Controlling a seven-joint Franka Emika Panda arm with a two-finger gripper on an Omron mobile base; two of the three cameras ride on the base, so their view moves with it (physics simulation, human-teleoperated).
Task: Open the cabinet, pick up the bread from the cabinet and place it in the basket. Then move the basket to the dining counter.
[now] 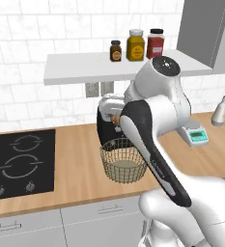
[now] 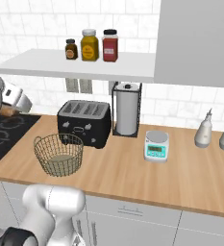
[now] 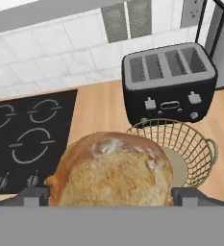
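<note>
the claw (image 3: pixel 111 194) holds the bread (image 3: pixel 112 175) clamped above the surface, near the empty wire basket (image 3: pixel 192 146) by the toaster (image 3: pixel 168 81); dropping it in and carrying the basket remain.

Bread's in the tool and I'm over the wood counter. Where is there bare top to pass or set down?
Bare top lies between the stovetop and the basket, and along the front edge right of the basket, below the scale. It is crowded behind: toaster, paper towel holder, bottles. The basket's base is bare. The tool holds the bread.
</note>
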